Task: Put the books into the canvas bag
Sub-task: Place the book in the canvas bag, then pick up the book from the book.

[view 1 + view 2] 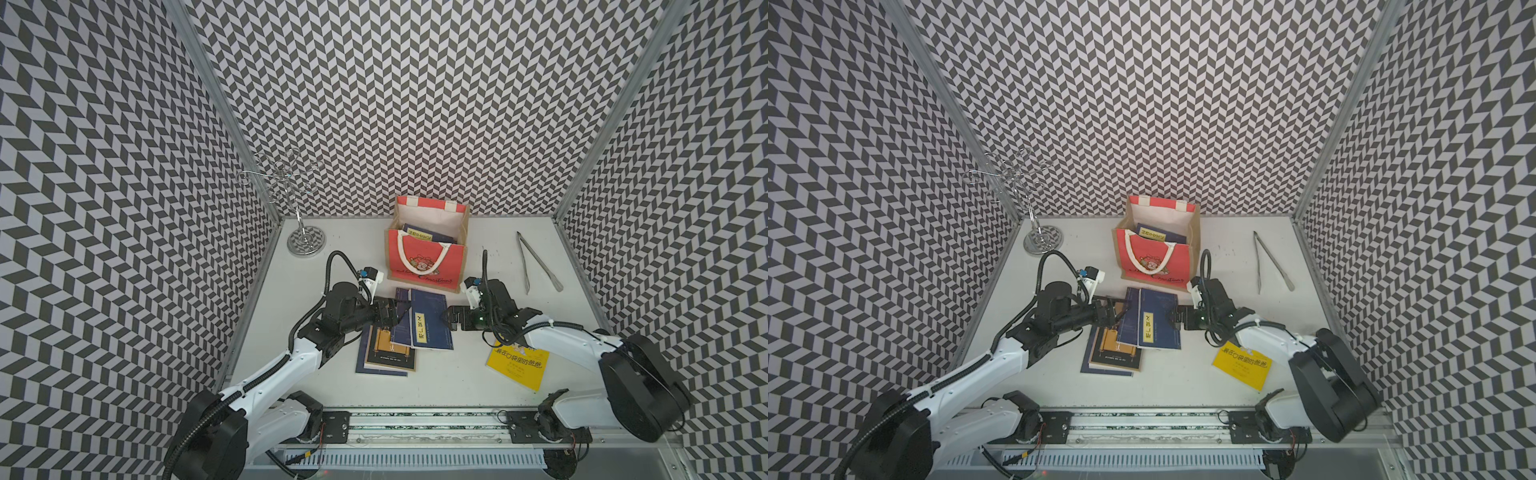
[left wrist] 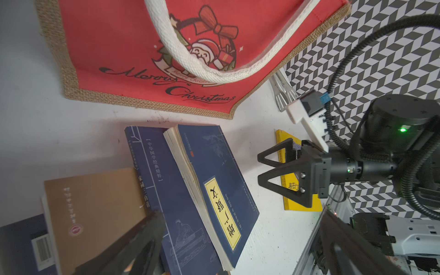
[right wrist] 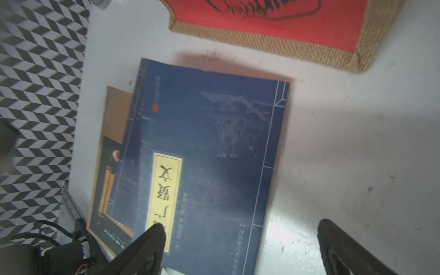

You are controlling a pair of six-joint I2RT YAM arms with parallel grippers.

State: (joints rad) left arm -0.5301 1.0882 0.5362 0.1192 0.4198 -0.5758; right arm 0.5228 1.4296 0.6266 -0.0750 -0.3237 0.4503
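Note:
The canvas bag [image 1: 428,257] stands upright at the table's back middle with navy books [image 1: 419,235] inside. In front of it lies a loose pile: a navy book with a yellow label [image 1: 430,320] on top, another navy one [image 2: 164,190] under it, then a tan-and-black book [image 1: 390,351]. A bright yellow book [image 1: 517,365] lies apart, partly under the right arm. My left gripper [image 1: 395,316] is open at the pile's left edge. My right gripper [image 1: 448,319] is open at its right edge, one finger [image 3: 152,238] over the top book's cover, the other over bare table. Neither holds anything.
Metal tongs [image 1: 536,266] lie at the back right. A wire hanger stand [image 1: 305,241] rises at the back left corner. Patterned walls close in three sides, and the arms' mounting rail [image 1: 415,424] runs along the front edge.

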